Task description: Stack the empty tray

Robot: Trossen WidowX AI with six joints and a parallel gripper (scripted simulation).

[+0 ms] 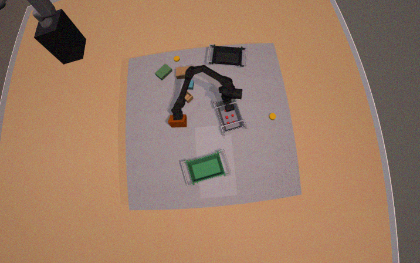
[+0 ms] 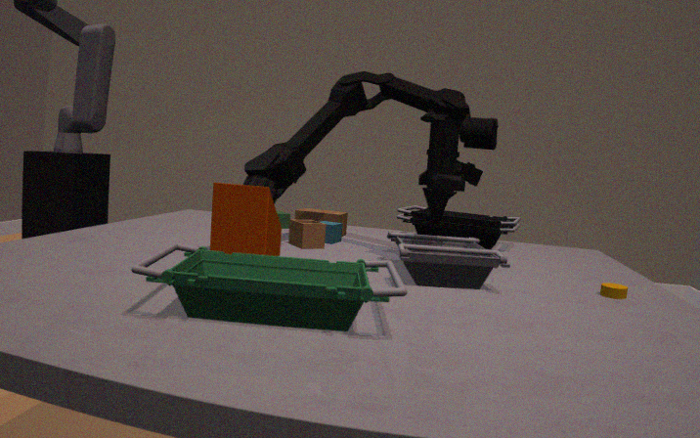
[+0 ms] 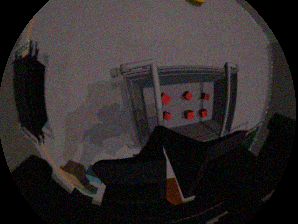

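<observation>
Robotics lab prob.: tabletop arm (image 1: pixel 202 69) (image 2: pixel 315 121), 2nd arm on blk pedestal (image 1: pixel 60 39) (image 2: pixel 65 194).

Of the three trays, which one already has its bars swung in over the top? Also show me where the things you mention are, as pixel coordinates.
The grey tray (image 1: pixel 236 108) (image 2: pixel 447 274) (image 3: pixel 172 70) holding red blocks; the green and black trays' bars stick outward.
</observation>
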